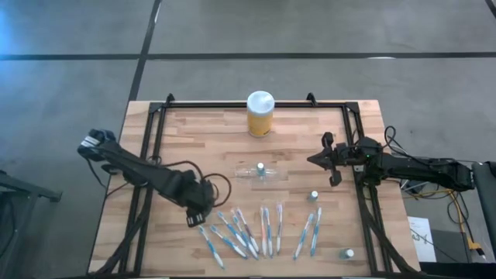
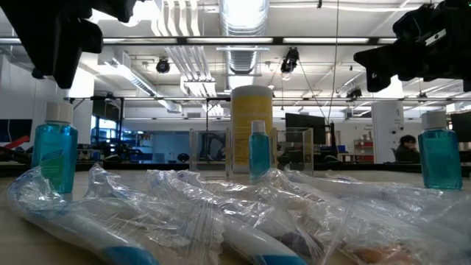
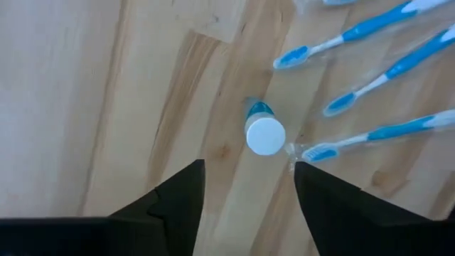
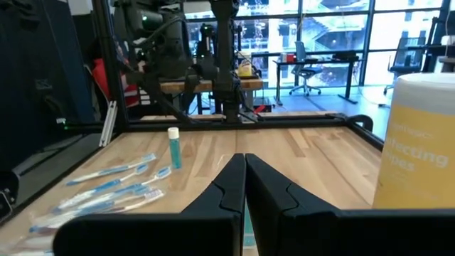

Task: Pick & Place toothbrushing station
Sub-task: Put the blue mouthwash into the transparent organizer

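A small blue tube with a white cap (image 3: 265,135) stands upright on the wooden table, left of a row of wrapped blue-and-white toothbrushes (image 1: 248,232). My left gripper (image 3: 247,186) hangs open above this tube, pointing down, with nothing between its fingers. The low view shows the same tube (image 2: 55,151) under that gripper (image 2: 55,44). The clear holder (image 1: 260,172) sits at the table's middle with another tube at it. Two more tubes (image 1: 314,197) (image 1: 349,253) stand to the right. My right gripper (image 1: 322,159) waits shut at the right, pointing level.
A yellow jar with a white lid (image 1: 260,114) stands at the far middle of the table. A black frame (image 1: 155,132) runs along the table's left, far and right sides. Bare wood lies between the jar and the holder and at the far left.
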Controlling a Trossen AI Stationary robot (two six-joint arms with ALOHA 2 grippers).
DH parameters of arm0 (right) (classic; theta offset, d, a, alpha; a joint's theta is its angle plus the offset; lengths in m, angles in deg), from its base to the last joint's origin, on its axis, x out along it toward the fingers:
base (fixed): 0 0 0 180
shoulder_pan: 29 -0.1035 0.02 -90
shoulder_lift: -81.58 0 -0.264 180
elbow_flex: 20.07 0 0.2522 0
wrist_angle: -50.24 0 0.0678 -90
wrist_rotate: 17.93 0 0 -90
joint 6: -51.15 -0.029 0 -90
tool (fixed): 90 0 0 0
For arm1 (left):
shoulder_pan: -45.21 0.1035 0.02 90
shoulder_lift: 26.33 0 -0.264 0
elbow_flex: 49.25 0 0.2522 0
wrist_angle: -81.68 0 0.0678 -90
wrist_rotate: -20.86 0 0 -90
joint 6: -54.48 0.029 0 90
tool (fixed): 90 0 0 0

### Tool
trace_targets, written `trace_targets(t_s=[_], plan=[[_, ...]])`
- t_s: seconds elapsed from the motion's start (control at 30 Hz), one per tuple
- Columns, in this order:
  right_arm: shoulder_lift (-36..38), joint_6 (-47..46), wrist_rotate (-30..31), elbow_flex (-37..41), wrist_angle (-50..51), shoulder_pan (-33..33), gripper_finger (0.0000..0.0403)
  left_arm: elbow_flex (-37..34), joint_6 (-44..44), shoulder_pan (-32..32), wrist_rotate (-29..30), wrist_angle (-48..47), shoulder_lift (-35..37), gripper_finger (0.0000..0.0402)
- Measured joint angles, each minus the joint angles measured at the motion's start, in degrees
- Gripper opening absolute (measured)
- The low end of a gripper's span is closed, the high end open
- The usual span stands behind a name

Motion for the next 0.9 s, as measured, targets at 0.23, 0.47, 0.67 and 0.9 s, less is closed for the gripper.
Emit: trace_targets(t_s=[0.23, 0.47, 0.67, 0.9], plan=[[0.00, 0.86, 0.11, -0.02, 0.01, -0.01, 0.0008, -0.03, 2.20, 0.62, 0.75, 1.72, -1.93, 0.0230], [-0.14, 0.79, 0.10, -0.02, 0.51, -0.04, 0.0008, -0.37, -3.17, 0.85, -0.72, 4.10, -3.25, 0.0230], [-0.13, 0.80, 0.09, -0.02, 0.54, -0.04, 0.0008, -0.39, -3.62, 0.81, -1.30, 4.83, -3.30, 0.0229], [-0.13, 1.23, 0.09, -0.02, 0.52, -0.04, 0.0008, -3.33, -4.92, 0.81, -1.10, 7.42, -3.30, 0.0229]])
